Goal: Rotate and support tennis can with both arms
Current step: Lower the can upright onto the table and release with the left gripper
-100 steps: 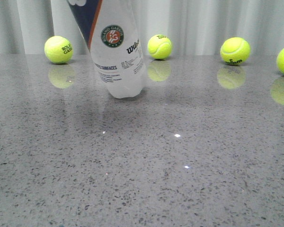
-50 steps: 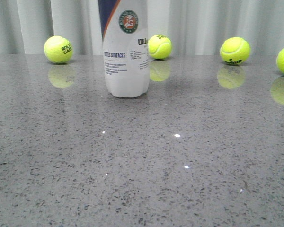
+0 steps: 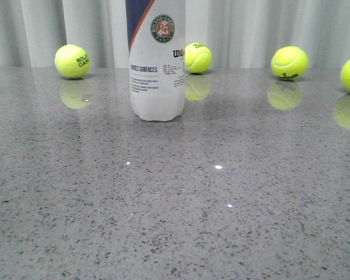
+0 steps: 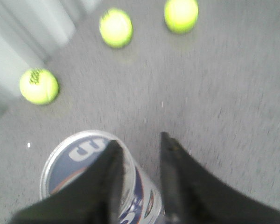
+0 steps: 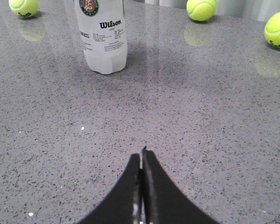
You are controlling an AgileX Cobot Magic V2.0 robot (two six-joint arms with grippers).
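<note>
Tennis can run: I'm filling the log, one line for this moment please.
tennis can: upright on table | left gripper: open above its top | right gripper: shut, apart

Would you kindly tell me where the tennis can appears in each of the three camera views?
Front view: the tennis can stands upright on the table, left of centre.
Left wrist view: its top end shows beside the left gripper.
Right wrist view: its lower part stands far from the right gripper.
Shared landmark: the Wilson lettering.

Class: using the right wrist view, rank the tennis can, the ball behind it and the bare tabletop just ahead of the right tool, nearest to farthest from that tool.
1. Tabletop, directly ahead of the right tool.
2. Tennis can, standing upright farther out.
3. Ball, beyond the can near the curtain.
</note>
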